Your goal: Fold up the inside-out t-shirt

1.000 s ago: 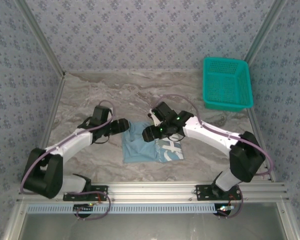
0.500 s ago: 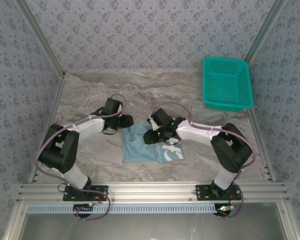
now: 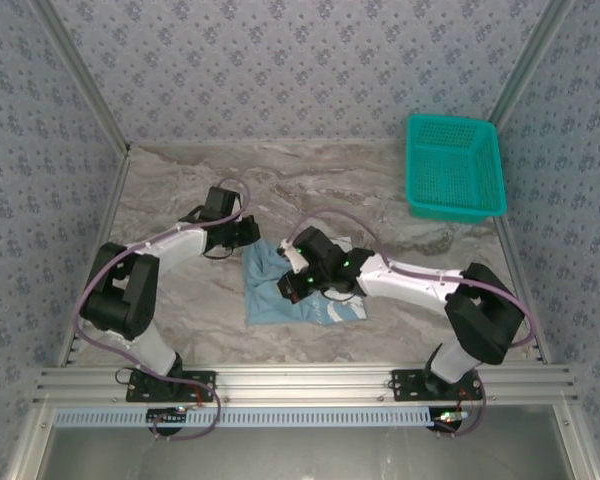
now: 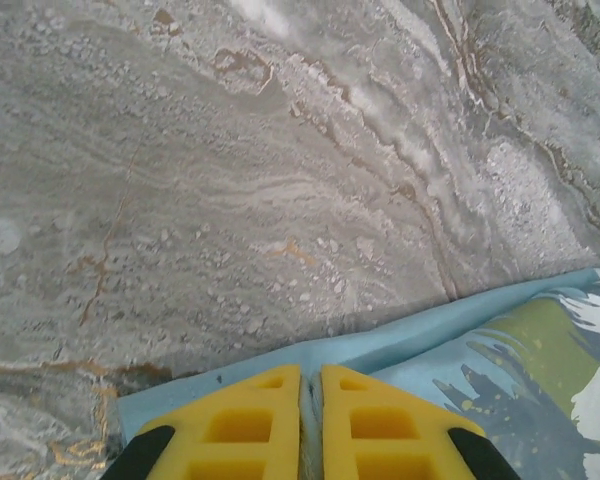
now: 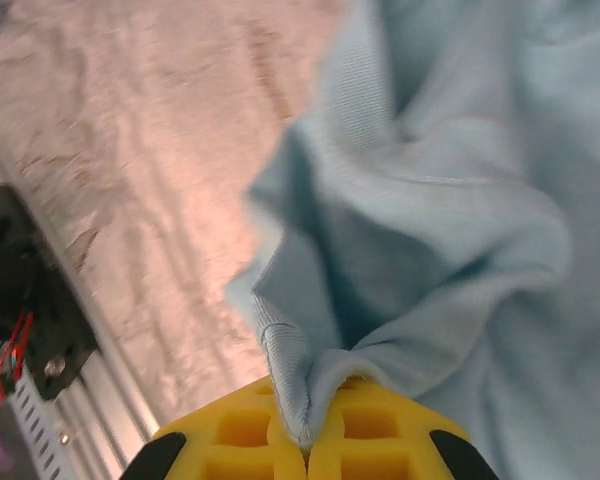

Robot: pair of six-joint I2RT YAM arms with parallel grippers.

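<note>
Right gripper (image 5: pixel 307 400): jaws clamped on a t-shirt (image 5: pixel 460 200) fold. Left gripper (image 4: pixel 311 378): jaws together at the cloth edge, grip unconfirmed. Best lifted evenly, cloth taut.

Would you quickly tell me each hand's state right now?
Left hand: closed at the t-shirt's edge; grip cannot be told.
Right hand: closed on the t-shirt.
</note>
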